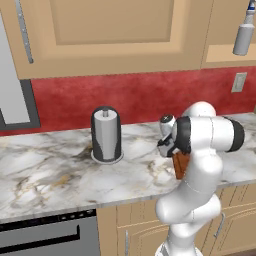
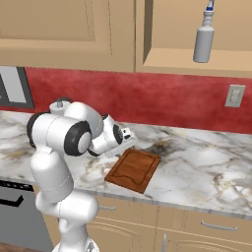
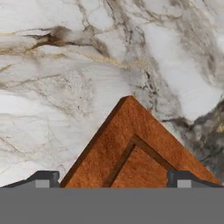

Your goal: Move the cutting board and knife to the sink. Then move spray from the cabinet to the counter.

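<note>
The reddish-brown cutting board [image 2: 134, 170] lies flat on the marble counter [image 2: 206, 167] near its front edge. In the left base view the cutting board [image 1: 181, 166] peeks out behind the arm. My gripper [image 2: 126, 140] hangs open just above the board's far left corner. In the hand view the grooved corner of the cutting board [image 3: 135, 153] lies between the spread fingertips [image 3: 44, 178] of the gripper [image 3: 113, 180], with nothing held. The spray [image 2: 203, 42] stands on the open shelf of the cabinet [image 2: 172, 61], up to the right; it is the same spray [image 1: 244, 36] in the left base view. The knife and the sink are out of view.
A grey cylinder with a dark back [image 1: 106, 136] stands on the counter [image 1: 50, 170] left of the arm. A wall outlet [image 2: 235, 102] sits on the red backsplash. Shut cabinet doors [image 1: 115, 30] hang overhead, and a dark appliance front [image 1: 45, 235] sits below the counter at left.
</note>
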Motion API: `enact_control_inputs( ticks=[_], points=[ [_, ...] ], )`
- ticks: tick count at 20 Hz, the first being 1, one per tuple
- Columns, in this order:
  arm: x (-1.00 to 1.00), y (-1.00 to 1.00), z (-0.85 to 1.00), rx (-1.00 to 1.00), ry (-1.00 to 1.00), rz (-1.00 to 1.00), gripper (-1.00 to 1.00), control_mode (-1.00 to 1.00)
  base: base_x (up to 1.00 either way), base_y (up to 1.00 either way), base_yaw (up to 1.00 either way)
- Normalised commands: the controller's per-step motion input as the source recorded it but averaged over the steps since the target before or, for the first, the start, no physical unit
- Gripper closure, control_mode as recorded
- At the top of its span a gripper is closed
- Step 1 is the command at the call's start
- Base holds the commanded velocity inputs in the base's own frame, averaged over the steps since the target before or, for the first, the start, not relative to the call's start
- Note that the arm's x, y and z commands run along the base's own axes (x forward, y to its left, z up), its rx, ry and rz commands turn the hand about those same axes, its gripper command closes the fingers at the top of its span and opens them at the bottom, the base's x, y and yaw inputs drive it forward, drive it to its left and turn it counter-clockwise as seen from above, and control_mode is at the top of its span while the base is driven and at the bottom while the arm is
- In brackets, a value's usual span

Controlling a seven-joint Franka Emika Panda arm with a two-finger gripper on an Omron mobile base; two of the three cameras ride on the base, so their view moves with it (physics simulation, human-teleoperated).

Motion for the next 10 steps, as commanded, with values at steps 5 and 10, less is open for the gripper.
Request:
enact_control_inputs(
  ticks=[5, 10],
  points=[
    [-1.0, -0.37, -0.3, -0.08, -0.01, 0.07, -1.0, -1.0, 0.0, 0.0, 0.0],
    [-1.0, -0.38, -0.4, -0.1, 0.0, 0.06, -1.0, -1.0, 0.0, 0.0, 0.0]
  ],
)
